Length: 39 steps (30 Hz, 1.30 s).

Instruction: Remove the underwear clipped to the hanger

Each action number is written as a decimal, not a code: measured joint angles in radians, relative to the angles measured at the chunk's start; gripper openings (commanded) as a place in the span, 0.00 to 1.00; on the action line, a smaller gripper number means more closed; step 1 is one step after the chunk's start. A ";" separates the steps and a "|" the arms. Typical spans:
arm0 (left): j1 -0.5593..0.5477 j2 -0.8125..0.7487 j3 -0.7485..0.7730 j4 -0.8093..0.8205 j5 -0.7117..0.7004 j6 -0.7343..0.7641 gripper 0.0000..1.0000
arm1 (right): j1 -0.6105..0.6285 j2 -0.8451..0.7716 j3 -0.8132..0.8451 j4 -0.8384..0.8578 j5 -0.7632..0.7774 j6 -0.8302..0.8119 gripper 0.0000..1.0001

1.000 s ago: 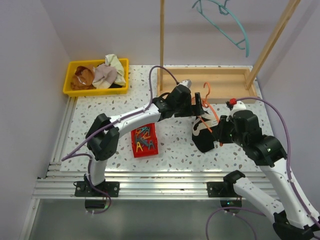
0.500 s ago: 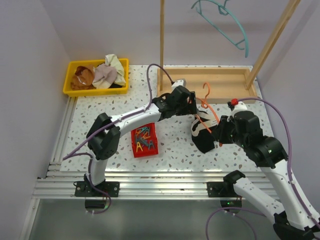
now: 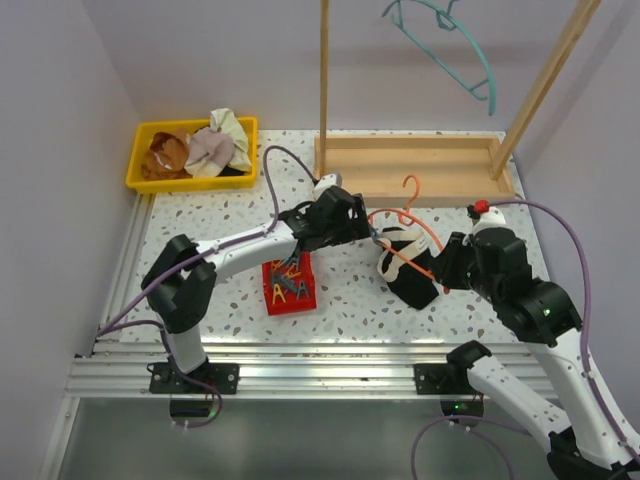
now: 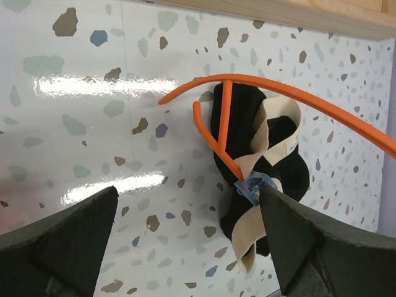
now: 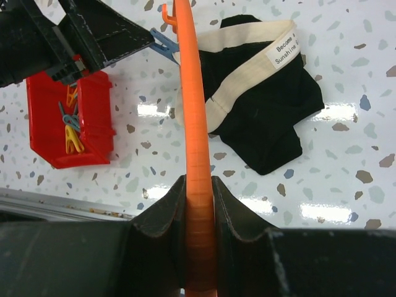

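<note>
With my right gripper (image 5: 198,189) clamped on the orange hanger (image 5: 190,111) and my left gripper (image 4: 185,216) spread wide, I'd pinch the limp, light black underwear (image 5: 278,105) beside the hanger's blue clip (image 4: 252,187).

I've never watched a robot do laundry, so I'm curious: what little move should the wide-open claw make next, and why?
Probably ease the open left gripper a touch sideways to centre on the blue clip, then close on it. That clip pins the cream band of the black underwear to the orange hanger, which the right gripper holds clamped, and it sits close beside one left finger.
</note>
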 measured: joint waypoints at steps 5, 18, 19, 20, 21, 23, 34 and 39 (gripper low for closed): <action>0.027 -0.039 -0.077 0.082 0.058 -0.057 0.99 | 0.000 -0.003 -0.003 0.001 0.003 0.008 0.00; 0.066 -0.038 -0.136 0.283 0.271 -0.262 1.00 | 0.000 -0.032 -0.016 0.004 -0.009 0.004 0.00; 0.069 -0.032 -0.128 0.284 0.290 -0.275 1.00 | 0.000 -0.034 -0.016 0.004 -0.009 0.004 0.00; 0.073 -0.020 -0.113 0.283 0.314 -0.286 1.00 | 0.000 -0.035 -0.016 0.003 -0.009 0.004 0.00; 0.073 -0.004 -0.097 0.284 0.333 -0.294 1.00 | 0.000 -0.035 -0.016 0.004 -0.009 0.003 0.00; 0.078 0.042 -0.053 0.286 0.385 -0.311 1.00 | 0.000 -0.035 -0.016 0.004 -0.009 0.002 0.00; 0.089 0.189 0.001 0.287 0.592 -0.351 0.86 | 0.000 -0.039 -0.021 0.004 -0.008 -0.014 0.00; 0.114 0.189 -0.003 0.338 0.641 -0.381 0.53 | 0.000 -0.041 -0.031 0.006 -0.008 -0.018 0.00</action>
